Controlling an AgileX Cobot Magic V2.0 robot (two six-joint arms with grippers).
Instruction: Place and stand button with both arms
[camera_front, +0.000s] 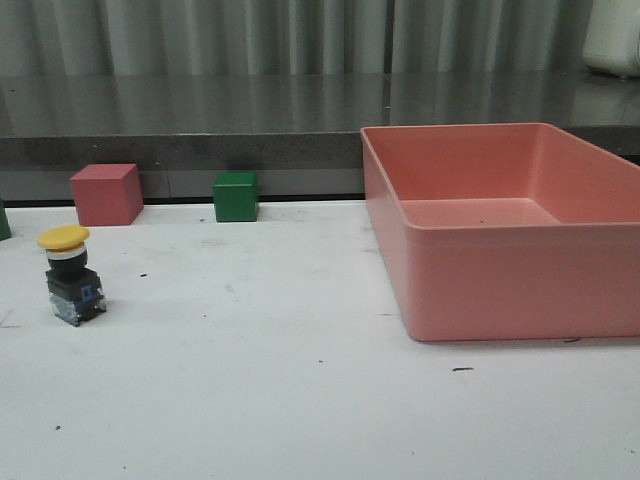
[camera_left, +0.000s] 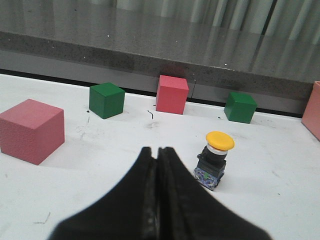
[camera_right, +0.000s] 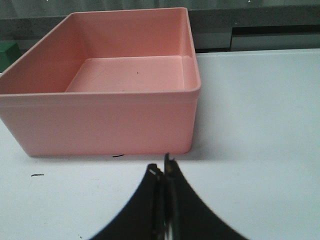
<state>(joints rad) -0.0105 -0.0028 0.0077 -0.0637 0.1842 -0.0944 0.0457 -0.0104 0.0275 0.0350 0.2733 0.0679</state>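
The button (camera_front: 71, 276) stands upright on the white table at the left, yellow mushroom cap on top, silvery collar, black base with blue-green marks. It also shows in the left wrist view (camera_left: 214, 159), close beside my left gripper (camera_left: 157, 150), apart from it. The left gripper is shut and empty. My right gripper (camera_right: 163, 167) is shut and empty above the bare table, just in front of the pink bin. Neither gripper shows in the front view.
A large empty pink bin (camera_front: 478, 290) stands at the right, and shows in the right wrist view (camera_right: 100, 120). A red cube (camera_front: 106, 194) and a green cube (camera_front: 235, 196) sit by the back ledge. The left wrist view shows another red cube (camera_left: 31, 130) and green cube (camera_left: 106, 99).
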